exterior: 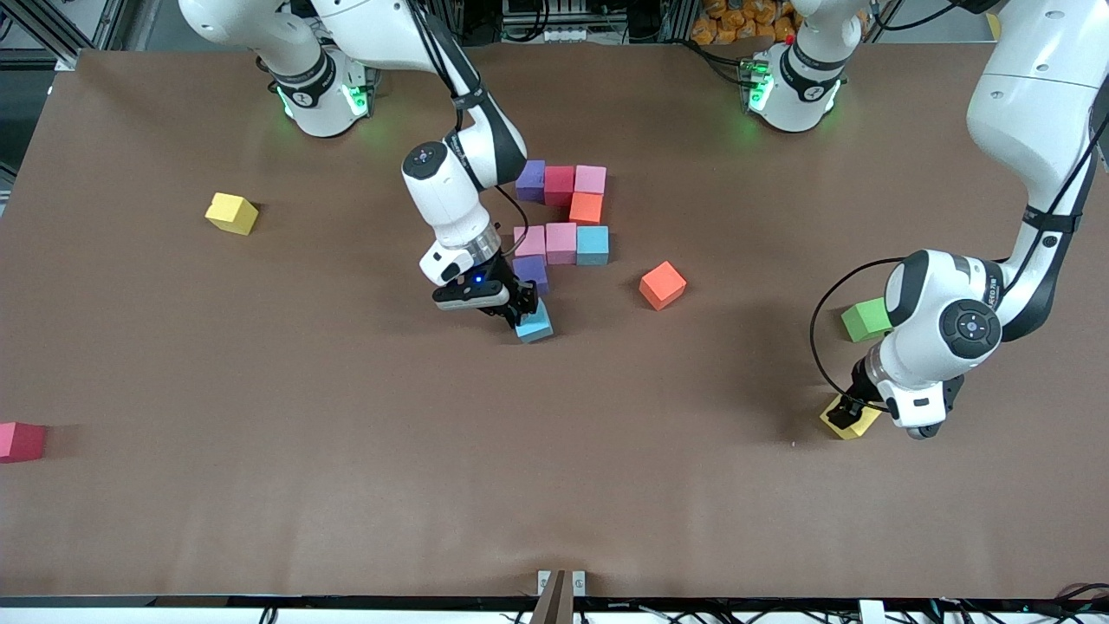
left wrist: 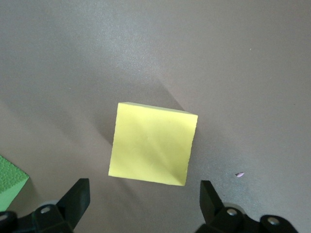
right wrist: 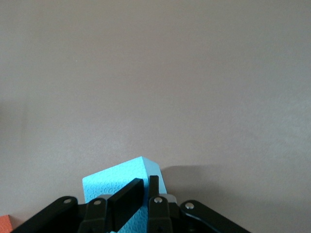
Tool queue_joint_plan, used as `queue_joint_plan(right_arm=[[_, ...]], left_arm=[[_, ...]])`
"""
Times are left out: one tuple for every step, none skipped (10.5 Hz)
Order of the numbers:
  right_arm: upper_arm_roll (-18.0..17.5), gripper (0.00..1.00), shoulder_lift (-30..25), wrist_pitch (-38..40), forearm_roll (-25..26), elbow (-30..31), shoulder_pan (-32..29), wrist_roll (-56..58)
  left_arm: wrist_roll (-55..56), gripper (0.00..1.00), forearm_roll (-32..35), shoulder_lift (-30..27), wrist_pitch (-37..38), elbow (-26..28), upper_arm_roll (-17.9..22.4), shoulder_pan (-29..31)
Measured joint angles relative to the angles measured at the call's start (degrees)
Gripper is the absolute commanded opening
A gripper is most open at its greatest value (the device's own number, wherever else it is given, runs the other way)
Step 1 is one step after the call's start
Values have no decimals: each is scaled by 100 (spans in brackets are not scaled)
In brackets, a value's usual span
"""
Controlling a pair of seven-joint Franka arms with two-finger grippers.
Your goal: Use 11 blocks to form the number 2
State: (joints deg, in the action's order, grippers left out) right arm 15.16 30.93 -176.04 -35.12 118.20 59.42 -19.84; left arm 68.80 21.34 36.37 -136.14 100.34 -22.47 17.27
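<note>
Part of the number 2 stands mid-table: a purple (exterior: 530, 179), red (exterior: 559, 184) and pink block (exterior: 590, 178) in a row, an orange block (exterior: 586, 208) under the pink, then two pink blocks (exterior: 546, 242) and a light blue one (exterior: 593, 244), then a purple block (exterior: 530, 271). My right gripper (exterior: 522, 314) (right wrist: 147, 180) is shut, its tips against a tilted light blue block (exterior: 535, 323) (right wrist: 114, 182) just nearer the camera than that purple one. My left gripper (exterior: 845, 414) (left wrist: 144, 189) hangs open just over a yellow block (exterior: 853, 422) (left wrist: 153, 143).
A loose orange block (exterior: 662, 284) lies beside the figure toward the left arm's end. A green cube (exterior: 865, 319) (left wrist: 9, 187) sits by the left gripper. Another yellow block (exterior: 231, 212) and a red block (exterior: 19, 440) lie toward the right arm's end.
</note>
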Motion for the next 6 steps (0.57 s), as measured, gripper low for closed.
queue_joint_plan(right_arm=[[0,0,25,-2,0,0,40,-41],[0,0,47,-4,0,0,55,-66],[0,0,64,-4,0,0,55,-74],[0,0,77,-4,0,5,55,-77],[1,0,83,-4,0,19,55,-80],[1,0,83,-4,0,42,56,-82]], left_arm=[[0,100,0,0,-1,-6,0,0],[-2,100,1,-1,-2,-13,-1,0],[-4,100,1,-1,-5,-18,-1,0],[-5,100,3,-1,-11,-18,-5,-1],[-6,100,4,-1,-17,-18,-12,-9],[-6,100,4,-1,-19,-18,-15,-22]])
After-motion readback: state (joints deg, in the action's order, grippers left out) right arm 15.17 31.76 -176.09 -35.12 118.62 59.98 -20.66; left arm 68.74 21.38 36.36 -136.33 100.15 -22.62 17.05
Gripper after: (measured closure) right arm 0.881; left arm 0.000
